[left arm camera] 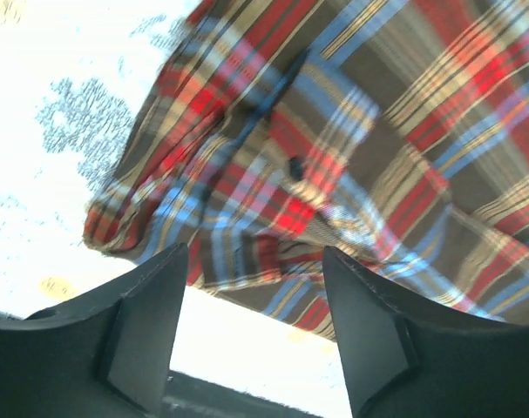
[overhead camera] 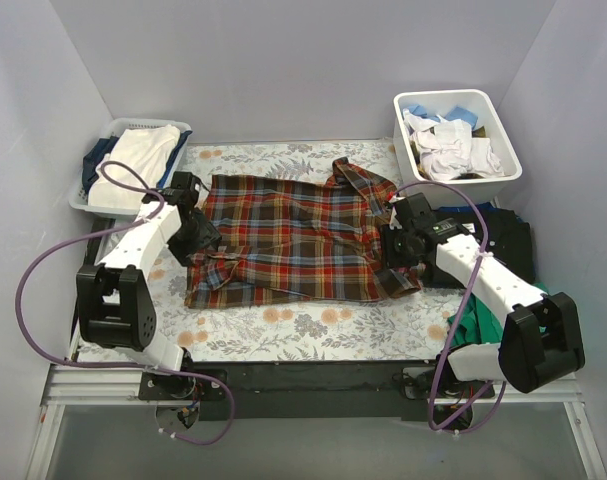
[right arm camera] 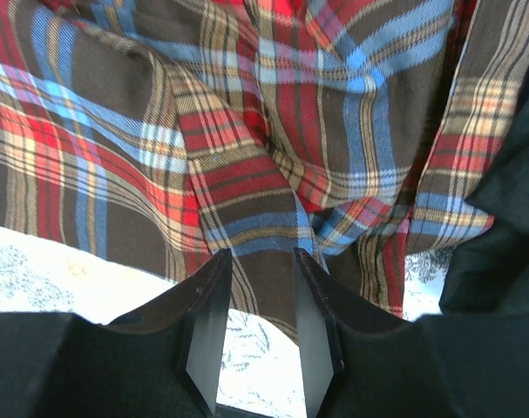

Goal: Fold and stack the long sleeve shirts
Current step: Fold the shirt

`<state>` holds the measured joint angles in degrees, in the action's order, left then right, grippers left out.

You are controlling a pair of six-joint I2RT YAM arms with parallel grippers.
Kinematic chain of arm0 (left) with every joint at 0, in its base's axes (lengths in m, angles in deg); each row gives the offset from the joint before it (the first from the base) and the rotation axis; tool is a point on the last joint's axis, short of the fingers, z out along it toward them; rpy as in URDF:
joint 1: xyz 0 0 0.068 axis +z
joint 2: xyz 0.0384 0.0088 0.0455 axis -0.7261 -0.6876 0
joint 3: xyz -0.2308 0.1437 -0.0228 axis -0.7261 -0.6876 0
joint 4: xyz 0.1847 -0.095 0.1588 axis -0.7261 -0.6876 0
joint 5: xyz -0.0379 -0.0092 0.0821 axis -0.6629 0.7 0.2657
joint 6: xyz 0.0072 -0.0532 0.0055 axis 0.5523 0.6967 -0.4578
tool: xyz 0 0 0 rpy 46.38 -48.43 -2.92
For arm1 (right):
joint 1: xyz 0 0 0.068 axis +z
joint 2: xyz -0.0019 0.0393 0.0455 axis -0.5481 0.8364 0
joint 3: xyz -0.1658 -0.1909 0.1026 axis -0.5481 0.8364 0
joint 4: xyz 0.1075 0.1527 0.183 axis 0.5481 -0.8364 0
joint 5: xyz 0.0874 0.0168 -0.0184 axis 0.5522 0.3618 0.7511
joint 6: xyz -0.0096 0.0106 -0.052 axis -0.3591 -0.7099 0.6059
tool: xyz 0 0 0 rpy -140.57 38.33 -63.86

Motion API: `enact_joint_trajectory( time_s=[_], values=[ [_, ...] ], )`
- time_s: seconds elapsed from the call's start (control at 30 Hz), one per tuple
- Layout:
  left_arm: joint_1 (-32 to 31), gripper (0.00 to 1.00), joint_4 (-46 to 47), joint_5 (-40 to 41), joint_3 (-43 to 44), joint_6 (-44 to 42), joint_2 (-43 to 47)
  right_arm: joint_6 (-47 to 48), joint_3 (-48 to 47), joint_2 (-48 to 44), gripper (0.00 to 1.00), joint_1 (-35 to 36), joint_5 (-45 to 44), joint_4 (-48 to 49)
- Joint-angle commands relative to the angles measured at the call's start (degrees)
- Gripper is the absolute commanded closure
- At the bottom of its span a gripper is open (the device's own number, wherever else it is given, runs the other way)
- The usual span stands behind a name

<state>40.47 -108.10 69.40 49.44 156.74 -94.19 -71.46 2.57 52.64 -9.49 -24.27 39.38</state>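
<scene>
One long sleeve shirt, a red, brown, blue and yellow plaid flannel [overhead camera: 293,235], lies spread on the floral tablecloth, its collar towards the back right. My left gripper [overhead camera: 205,240] sits at the shirt's left edge. In the left wrist view it [left arm camera: 254,261] is open, with bare cloth-covered table between the fingers and the plaid [left arm camera: 351,131] just ahead. My right gripper [overhead camera: 391,248] is at the shirt's bunched right edge. It [right arm camera: 261,261] stands open with the plaid hem [right arm camera: 247,113] lying flat below its fingertips. Black folded garments [overhead camera: 508,235] lie to the right.
A white bin [overhead camera: 398,130] with white and blue clothes stands at the back right. At the back left is a basket [overhead camera: 148,124] holding white and navy clothes. A green cloth [overhead camera: 475,318] lies by the right arm. The black pile [right arm camera: 508,226] is close beside the right gripper.
</scene>
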Motion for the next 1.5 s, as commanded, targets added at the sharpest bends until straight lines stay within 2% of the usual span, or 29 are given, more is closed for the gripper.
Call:
enact_joint_trajectory(
  time_s=[0.0,0.1,0.13,0.27,0.57,0.77,1.13,1.27,1.47],
  values=[
    [0.2,0.36,-2.7,-2.1,-3.4,0.1,8.3,-0.4,-3.2,0.9,0.58,0.0,2.1,2.2],
    [0.2,0.35,-0.3,-7.0,-8.5,1.5,12.3,-0.4,-3.6,2.3,0.58,0.0,3.2,2.5],
    [0.2,0.35,0.7,-10.9,-11.8,1.8,12.8,-0.5,-3.7,2.9,0.58,0.1,3.3,2.6],
    [0.0,0.36,4.3,-14.8,-15.5,3.3,12.9,0.2,-4.4,4.0,0.58,0.1,3.7,2.6],
    [-0.3,0.36,8.4,-12.3,-17.4,3.1,6.2,0.9,-5.7,5.3,0.58,0.1,3.0,2.8],
    [-0.4,0.42,10.4,-9.3,-18.1,3.8,3.3,0.8,-5.1,4.9,0.59,0.1,2.6,3.0],
    [-0.6,0.6,10.2,-5.5,-18.1,4.0,1.3,1.1,-5.1,5.1,0.59,0.1,2.5,3.4],
    [-0.6,1.0,11.0,-5.6,-19.8,4.1,0.6,1.3,-5.1,5.3,0.59,0.1,2.5,3.5],
    [-0.6,1.0,7.3,-2.9,-16.7,3.4,3.4,1.4,-5.0,5.4,0.59,0.1,2.8,3.8]
  ],
)
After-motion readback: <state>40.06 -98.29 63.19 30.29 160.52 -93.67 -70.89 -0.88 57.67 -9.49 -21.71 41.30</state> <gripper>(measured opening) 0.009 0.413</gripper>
